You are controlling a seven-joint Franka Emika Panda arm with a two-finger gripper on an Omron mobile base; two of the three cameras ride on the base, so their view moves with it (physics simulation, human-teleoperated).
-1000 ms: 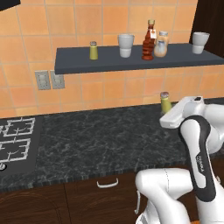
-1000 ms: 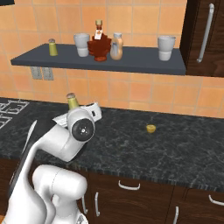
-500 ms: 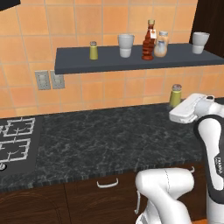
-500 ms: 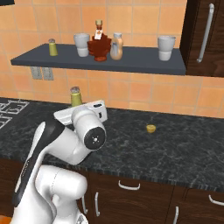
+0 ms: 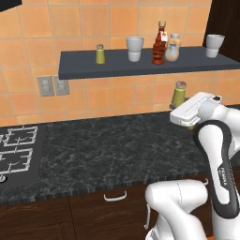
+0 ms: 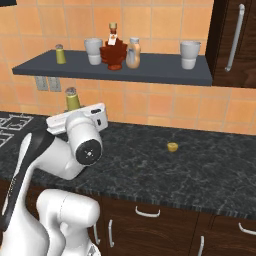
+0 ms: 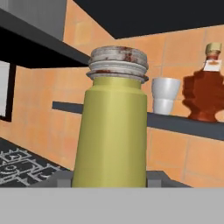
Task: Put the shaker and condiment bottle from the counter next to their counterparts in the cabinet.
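Note:
My gripper (image 7: 109, 180) is shut on the shaker (image 7: 111, 131), a yellow-green cylinder with a grey metal cap. It holds the shaker (image 5: 178, 93) upright in the air above the counter (image 5: 108, 150), below the cabinet shelf (image 5: 84, 70). From the right, the shaker (image 6: 72, 99) rises out of the white hand. Its twin shaker (image 5: 100, 54) stands at the shelf's left end. The dark red condiment bottle (image 5: 160, 44) stands on the shelf, right beside the pale orange bottle (image 5: 173, 48).
Two white-grey cups (image 5: 134, 48) (image 5: 214, 45) stand on the shelf. A stove (image 5: 14, 154) occupies the counter's left end and a wall outlet (image 5: 52, 85) sits under the shelf. A small yellow object (image 6: 172, 147) lies on the counter. A tall dark cupboard (image 6: 232, 40) stands at the right.
The gripper has carried the shaker upward, closer to the underside of the shelf, and lately a little to the left. Everything on the shelf has stayed put.

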